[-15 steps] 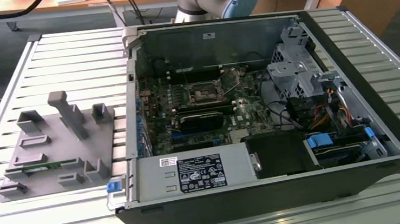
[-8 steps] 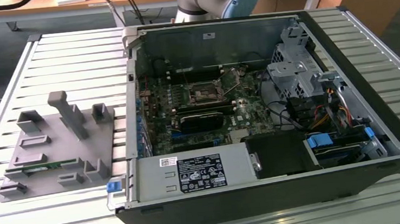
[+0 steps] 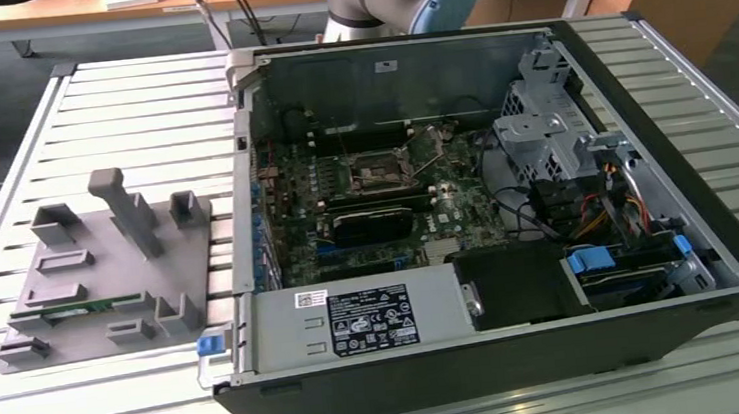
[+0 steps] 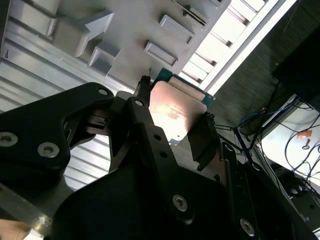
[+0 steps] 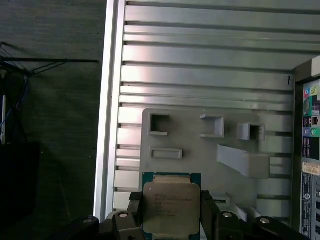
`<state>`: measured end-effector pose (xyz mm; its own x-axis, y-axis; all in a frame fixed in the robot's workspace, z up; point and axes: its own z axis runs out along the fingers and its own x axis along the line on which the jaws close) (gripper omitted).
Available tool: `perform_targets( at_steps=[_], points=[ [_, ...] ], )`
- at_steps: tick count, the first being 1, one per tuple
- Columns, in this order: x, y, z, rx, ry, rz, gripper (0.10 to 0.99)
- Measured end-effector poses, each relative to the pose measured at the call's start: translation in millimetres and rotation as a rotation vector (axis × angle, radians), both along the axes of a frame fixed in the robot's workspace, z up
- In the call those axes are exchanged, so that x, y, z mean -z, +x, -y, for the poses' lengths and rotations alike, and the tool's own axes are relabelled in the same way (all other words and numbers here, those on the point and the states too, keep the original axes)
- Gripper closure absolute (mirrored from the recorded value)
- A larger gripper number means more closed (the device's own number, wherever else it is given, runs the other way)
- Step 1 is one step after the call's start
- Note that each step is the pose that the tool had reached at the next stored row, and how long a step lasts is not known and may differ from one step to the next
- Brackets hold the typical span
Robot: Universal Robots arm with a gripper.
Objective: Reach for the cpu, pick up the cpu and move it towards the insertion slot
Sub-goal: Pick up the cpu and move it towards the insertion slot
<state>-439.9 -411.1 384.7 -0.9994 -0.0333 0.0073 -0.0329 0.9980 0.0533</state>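
— What's in your tool?

— My tool (image 5: 171, 219) is clamped on the cpu (image 5: 171, 202). One finger (image 4: 202, 137) presses on each of two opposite edges, and the silvery top faces my wrist in both wrist views.

— Where is that, taking the grey tray as the mark?

— Over the tray (image 5: 195, 160), near its edge. The chip looks lifted clear of the tray, which lies flat on the slatted surface (image 5: 200, 75).

— And the insertion slot?

— The insertion slot (image 3: 378, 172) sits on the board inside the open computer case (image 3: 397, 64). The case stands just beside the tray, to the exterior view's right of it. Counted from the tray, the slot lies past the case's near wall and well apart.

— So what matters most?

— I judge it's that sideways gap from the tray over the wall. The chip is slightly oblong, with its long axis parallel to the finger pads. Its edges look roughly parallel to the tray's, but I can't tell how they sit against the slot's frame.
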Motion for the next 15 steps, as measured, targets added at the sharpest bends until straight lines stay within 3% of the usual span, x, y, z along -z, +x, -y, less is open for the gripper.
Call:
perform_targets(
  at_steps=[9,15],
  points=[
    [-11.0,0.0,-0.4,0.000,0.000,-0.0001,0.541],
    [-28.3,0.0,-0.8,0.000,0.000,0.0000,0.541]
  ],
)
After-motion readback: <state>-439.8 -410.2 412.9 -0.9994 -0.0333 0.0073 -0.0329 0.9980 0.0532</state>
